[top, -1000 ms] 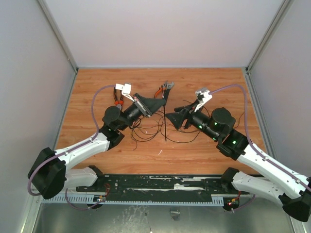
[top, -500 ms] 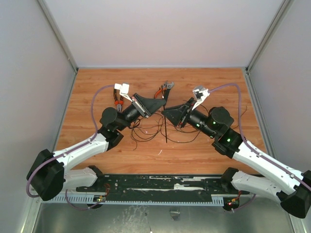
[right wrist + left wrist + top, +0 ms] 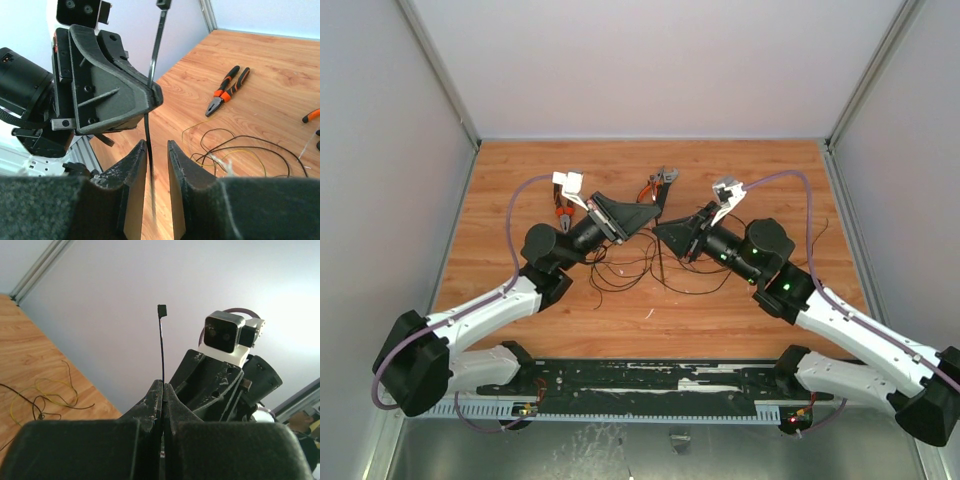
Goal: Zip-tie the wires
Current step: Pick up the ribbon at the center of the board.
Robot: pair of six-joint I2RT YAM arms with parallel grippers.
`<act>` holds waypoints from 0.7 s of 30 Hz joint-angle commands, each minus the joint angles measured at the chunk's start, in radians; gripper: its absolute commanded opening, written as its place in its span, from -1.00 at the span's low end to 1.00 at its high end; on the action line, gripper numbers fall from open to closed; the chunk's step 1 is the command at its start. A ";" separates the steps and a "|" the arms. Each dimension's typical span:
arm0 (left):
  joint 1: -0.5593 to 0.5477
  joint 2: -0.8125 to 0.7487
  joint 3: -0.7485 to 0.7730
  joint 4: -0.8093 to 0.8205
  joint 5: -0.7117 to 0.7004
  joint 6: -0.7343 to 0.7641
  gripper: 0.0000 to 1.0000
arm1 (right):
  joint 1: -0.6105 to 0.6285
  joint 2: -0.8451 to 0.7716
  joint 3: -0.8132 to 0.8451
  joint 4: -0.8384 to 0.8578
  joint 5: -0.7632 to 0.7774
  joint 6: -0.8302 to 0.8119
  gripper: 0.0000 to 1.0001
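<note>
Where the wires lie in loose loops on the table, the right gripper stands over them, its jaws narrowly apart around the zip tie; the left gripper, facing it, pinches that same strip tight between closed jaws; orange-handled pliers lie beyond on the wood.
</note>
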 commanded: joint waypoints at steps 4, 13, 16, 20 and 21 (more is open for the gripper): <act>-0.004 -0.046 0.005 -0.067 -0.044 0.075 -1.00 | -0.001 -0.050 0.041 -0.082 0.065 -0.040 -0.51; -0.004 -0.045 0.020 -0.087 -0.020 0.084 -1.00 | -0.002 0.027 0.077 -0.048 -0.047 -0.026 -0.27; -0.004 -0.045 0.020 -0.080 -0.012 0.079 -1.00 | -0.002 0.048 0.083 -0.040 -0.058 -0.026 -0.27; -0.004 -0.048 0.022 -0.075 -0.003 0.076 -1.00 | -0.002 0.049 0.084 -0.041 -0.035 -0.030 -0.35; -0.004 -0.047 0.021 -0.075 0.000 0.077 -1.00 | -0.002 0.047 0.084 -0.041 -0.029 -0.030 -0.38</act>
